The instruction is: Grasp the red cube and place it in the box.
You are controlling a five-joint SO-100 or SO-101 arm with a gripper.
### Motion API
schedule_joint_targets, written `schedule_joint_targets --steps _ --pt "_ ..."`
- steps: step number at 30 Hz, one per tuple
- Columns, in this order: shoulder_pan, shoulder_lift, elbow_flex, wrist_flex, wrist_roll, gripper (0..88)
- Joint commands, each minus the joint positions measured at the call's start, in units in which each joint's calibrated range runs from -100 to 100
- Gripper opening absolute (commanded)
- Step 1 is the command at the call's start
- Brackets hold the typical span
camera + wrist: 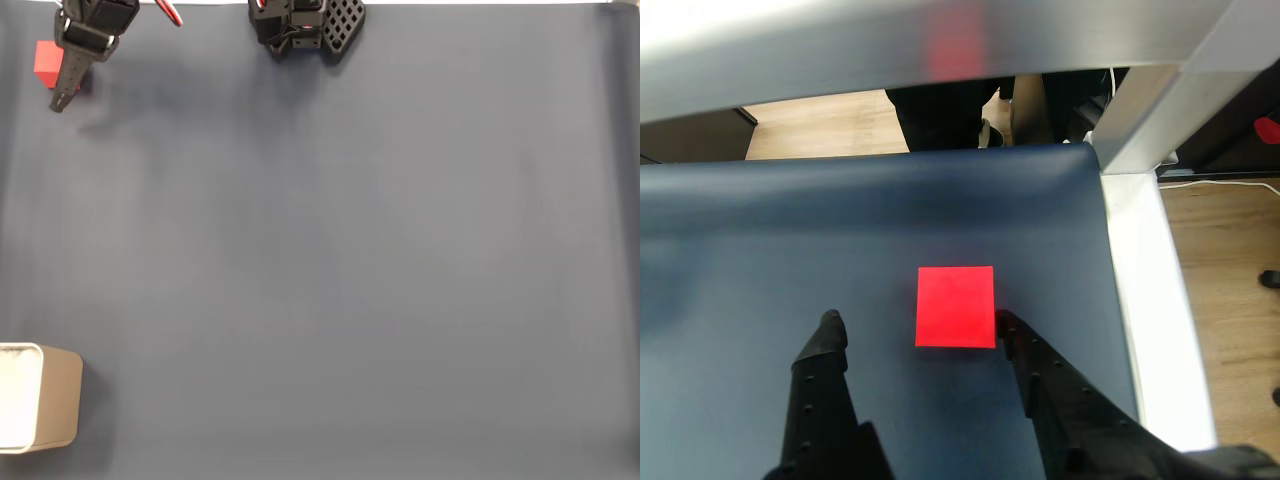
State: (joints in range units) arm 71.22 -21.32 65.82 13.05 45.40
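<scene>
black gripper [915, 325] fingers stood spread at six o'clock in the wrist view, red cube [955, 306] between the tips, unlabelled; box [38, 396], cut off, sat at eight o'clock in the fixed view.

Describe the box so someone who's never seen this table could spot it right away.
In the fixed view, follow the dark blue mat to its lower left corner. The box sits there at the picture's edge, tan-walled with a white rim and inside, far from the red cube at top left.

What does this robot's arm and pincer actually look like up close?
The pincer has two matte black plastic fingers with tapered tips and small dimples along them. In the fixed view, the arm is black too, with a red-and-white cable beside it.
</scene>
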Motion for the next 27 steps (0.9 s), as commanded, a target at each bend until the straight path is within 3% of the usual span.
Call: schedule_joint_targets --steps 1,18,27 --pt "-0.4 0.2 -3.0 -1.5 -0.5 35.0" --pt "-0.5 2.3 -4.6 -3.3 -1.2 34.0" --pt "-0.8 2.1 -4.6 -3.4 -0.7 13.7"
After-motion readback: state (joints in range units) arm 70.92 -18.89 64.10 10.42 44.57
